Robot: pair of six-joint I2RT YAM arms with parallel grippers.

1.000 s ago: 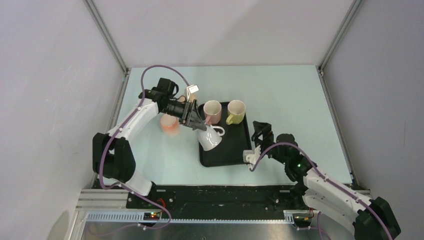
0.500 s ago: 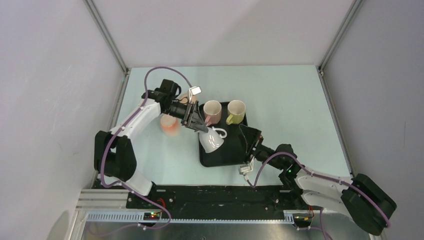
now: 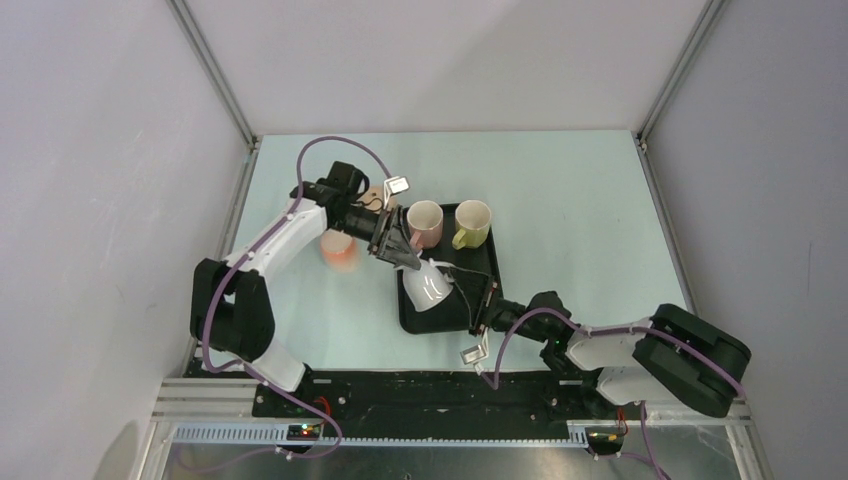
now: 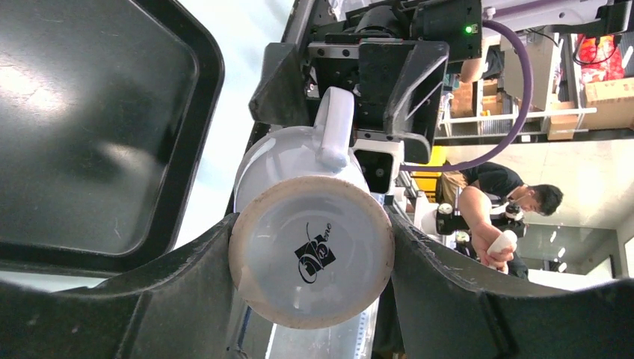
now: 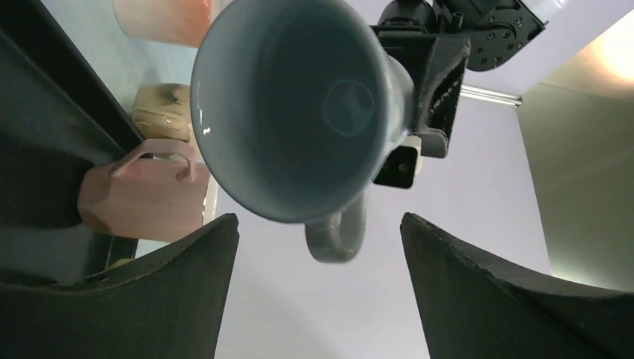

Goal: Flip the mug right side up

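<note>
White mug [image 3: 425,285] held tipped over the black tray [image 3: 497,262]
The left gripper [image 3: 398,252] clamps the mug's base between its 2 fingers, above the tray's near left part, with the mouth facing near-right. The right gripper [image 5: 318,224] sits just right of that mouth, jaws spread wide and holding nothing. A pink mug [image 3: 425,222] and a yellow mug [image 3: 472,222] stand upright at the tray's far end

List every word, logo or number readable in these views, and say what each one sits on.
"Bone", a likely reading of small script beside a stylised black emblem: on the underside of the white mug, left wrist view.
White tag, top view: too small to read.
Boxes in the blurred background of the left wrist view: no legible print.
Nothing else can be read.
</note>
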